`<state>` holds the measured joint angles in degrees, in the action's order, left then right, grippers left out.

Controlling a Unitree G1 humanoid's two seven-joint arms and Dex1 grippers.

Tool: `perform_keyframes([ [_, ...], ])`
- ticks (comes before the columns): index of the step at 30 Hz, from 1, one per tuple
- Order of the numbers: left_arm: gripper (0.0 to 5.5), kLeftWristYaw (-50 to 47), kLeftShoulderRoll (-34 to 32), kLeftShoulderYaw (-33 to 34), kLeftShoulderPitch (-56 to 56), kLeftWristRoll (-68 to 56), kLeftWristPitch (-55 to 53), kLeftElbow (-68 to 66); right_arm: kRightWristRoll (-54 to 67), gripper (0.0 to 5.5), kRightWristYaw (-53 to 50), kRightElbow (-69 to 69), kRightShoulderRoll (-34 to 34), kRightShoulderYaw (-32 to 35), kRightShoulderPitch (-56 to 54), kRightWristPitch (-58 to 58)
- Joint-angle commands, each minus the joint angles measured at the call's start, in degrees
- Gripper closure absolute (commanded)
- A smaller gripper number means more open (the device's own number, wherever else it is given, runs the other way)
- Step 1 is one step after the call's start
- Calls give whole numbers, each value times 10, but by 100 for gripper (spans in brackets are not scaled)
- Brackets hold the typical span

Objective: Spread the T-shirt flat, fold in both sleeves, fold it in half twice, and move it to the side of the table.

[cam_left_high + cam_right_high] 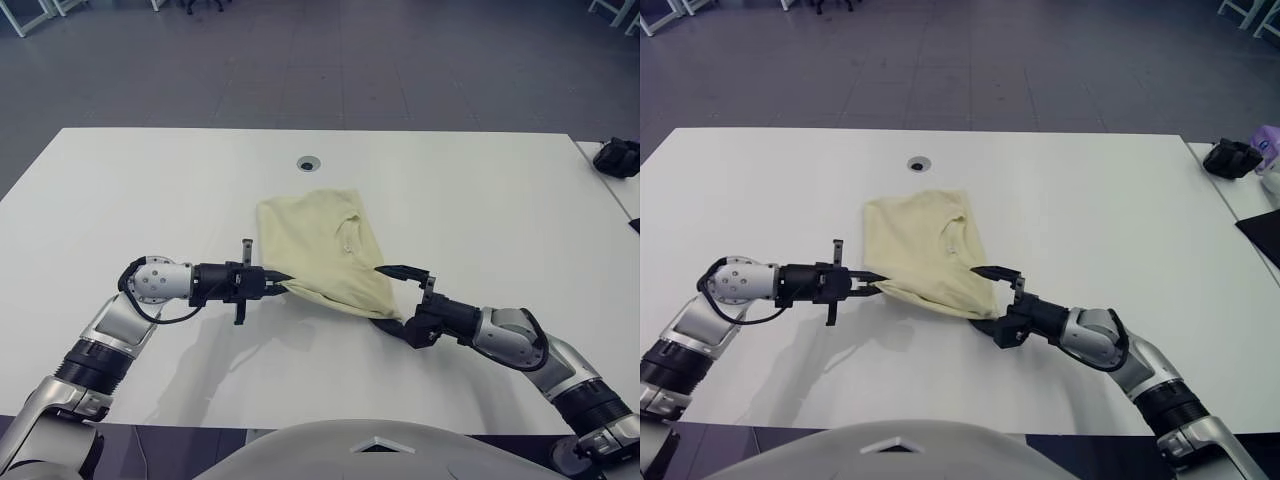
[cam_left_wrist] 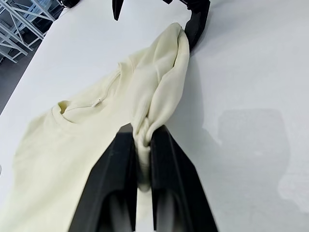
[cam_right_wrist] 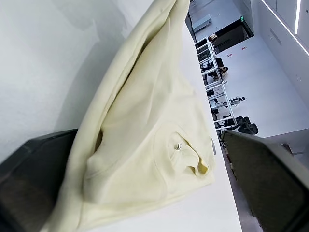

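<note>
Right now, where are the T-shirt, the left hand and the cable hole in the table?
T-shirt (image 1: 310,240), left eye view, middle of the cloth.
left hand (image 1: 283,280), left eye view, between fingertips shut on the shirt's edge.
cable hole (image 1: 308,163), left eye view, its centre.

The left gripper (image 1: 279,280), pointing to 3 o'clock, clamps the T-shirt (image 1: 315,240); the right gripper (image 1: 392,296), pointing to 10 o'clock, gapes wide.
</note>
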<state>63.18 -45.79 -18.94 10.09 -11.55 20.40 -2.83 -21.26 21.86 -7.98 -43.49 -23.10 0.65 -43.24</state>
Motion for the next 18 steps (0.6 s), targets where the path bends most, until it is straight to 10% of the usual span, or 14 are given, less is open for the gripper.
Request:
perform_keyframes([
  [1,534,9,4,13,-1,5,-8,10,-83,111,40,-77,-6,-41,12,46],
  [11,534,30,-8,16,-21,50,110,-24,-78,308,68,-85,-23,-69,-5,14],
  [18,400,11,1,8,-42,101,203,-31,60,437,183,-57,-44,-63,-5,67],
])
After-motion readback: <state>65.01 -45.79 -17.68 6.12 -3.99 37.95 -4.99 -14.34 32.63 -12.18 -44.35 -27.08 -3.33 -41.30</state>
